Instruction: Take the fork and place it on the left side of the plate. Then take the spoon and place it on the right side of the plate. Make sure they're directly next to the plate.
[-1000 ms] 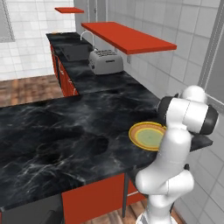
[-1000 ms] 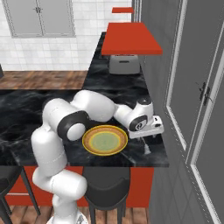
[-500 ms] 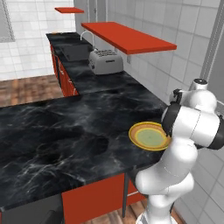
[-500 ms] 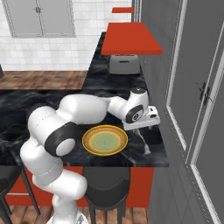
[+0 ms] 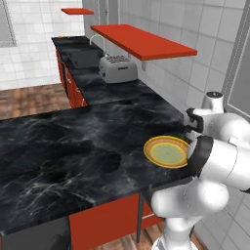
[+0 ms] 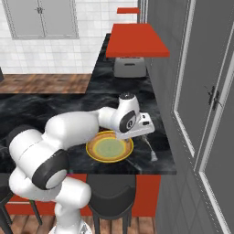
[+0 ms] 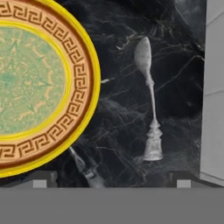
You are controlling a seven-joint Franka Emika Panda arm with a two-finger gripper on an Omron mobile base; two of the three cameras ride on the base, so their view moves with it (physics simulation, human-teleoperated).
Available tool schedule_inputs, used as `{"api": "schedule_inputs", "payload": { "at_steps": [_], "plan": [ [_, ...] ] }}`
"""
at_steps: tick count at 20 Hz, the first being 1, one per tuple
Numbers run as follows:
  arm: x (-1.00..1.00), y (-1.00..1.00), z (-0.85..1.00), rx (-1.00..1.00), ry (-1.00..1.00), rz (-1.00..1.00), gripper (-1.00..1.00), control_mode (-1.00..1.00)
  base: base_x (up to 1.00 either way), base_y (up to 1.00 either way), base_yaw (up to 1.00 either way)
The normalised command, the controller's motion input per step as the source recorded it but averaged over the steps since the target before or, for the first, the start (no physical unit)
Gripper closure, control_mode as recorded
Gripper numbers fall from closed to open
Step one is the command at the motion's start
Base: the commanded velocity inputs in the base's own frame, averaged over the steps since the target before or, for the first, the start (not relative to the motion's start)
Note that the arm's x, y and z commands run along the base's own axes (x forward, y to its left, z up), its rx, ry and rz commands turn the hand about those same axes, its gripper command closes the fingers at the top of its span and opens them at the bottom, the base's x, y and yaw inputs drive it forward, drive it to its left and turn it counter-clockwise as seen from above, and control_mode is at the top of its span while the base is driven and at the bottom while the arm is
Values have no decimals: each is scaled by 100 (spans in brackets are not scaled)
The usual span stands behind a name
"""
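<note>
While the gripper [image 6: 142, 128] hung wide open and empty at frame centre, one spoon [image 7: 148, 98] lay on the counter [image 5: 73, 146], right of one plate [image 7: 39, 83], apart.

Black counter [image 5: 73, 151]; plate [image 7: 39, 87], spoon [image 7: 148, 100], toaster [image 5: 117, 68].

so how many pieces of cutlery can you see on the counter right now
2: the spoon lies on the dark counter beside the plate, not touching its rim. The other piece is partly in view by the plate.
</note>
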Motion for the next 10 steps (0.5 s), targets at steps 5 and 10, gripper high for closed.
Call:
{"api": "schedule_inputs", "payload": {
  "at_steps": [5, 10],
  "plan": [
    [-56, 54, -34, -12, 0, 0, -100, -100, 0, 0, 0],
    [-33, 11, 7, -3, 0, -4, -100, -100, 0, 0, 0]
  ]
}}
